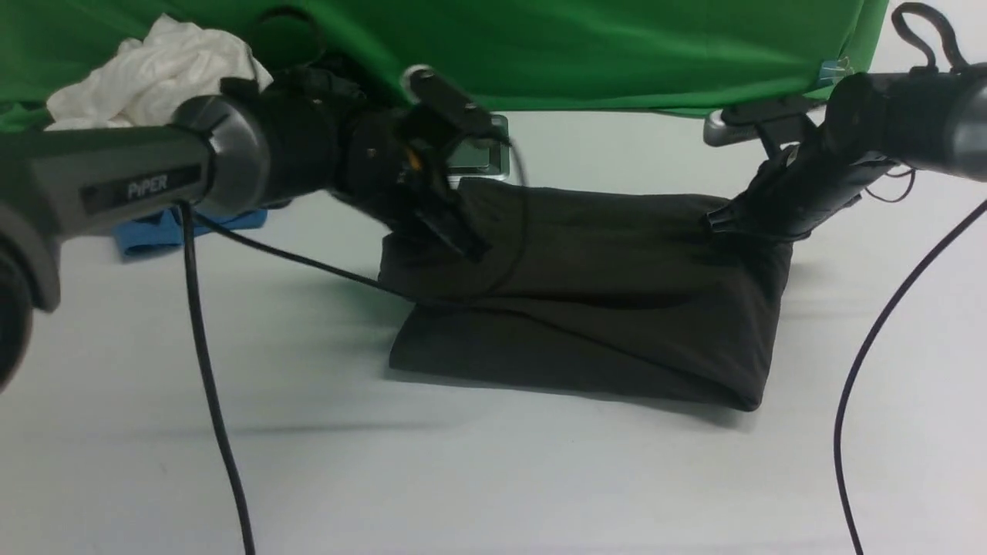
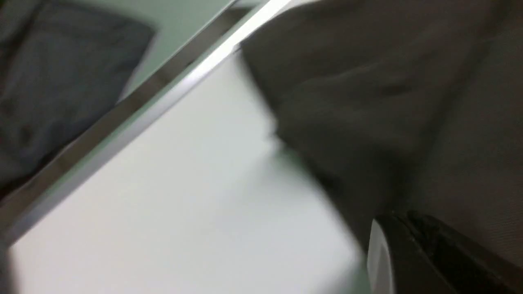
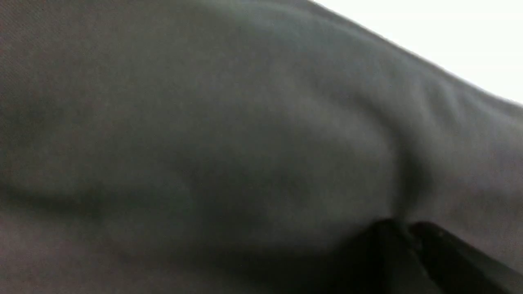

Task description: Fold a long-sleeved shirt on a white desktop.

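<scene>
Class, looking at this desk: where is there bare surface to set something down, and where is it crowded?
Free: the wide near strip of the white desktop in front of the long-sleeved shirt, crossed only by cables, and the patch on its left. Crowded: the far left, with the white garment and blue garment, and around both grippers.

Folded shirt (image 1: pixel 594 308) between two pincers

Your front camera looks down over the worktop (image 1: pixel 540 478), while both wrist cameras press blurrily close to the dark shirt (image 1: pixel 601 308) it also shows.
</scene>
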Controlling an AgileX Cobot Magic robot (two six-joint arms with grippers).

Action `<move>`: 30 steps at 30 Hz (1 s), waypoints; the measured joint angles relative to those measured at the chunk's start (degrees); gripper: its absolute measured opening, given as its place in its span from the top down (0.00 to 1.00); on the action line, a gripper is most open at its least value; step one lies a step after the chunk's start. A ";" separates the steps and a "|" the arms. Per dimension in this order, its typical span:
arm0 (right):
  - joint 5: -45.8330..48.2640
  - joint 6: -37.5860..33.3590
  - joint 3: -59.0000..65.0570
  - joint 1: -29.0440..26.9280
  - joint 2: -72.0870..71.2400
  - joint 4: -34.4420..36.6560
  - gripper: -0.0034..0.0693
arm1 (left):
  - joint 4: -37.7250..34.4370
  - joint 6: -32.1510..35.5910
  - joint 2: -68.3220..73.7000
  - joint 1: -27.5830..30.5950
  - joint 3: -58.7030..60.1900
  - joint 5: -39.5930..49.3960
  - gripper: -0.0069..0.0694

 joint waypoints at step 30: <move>18.95 0.91 0.45 2.97 -10.30 1.96 0.79 | -18.40 6.54 -48.22 4.97 30.74 -2.30 0.89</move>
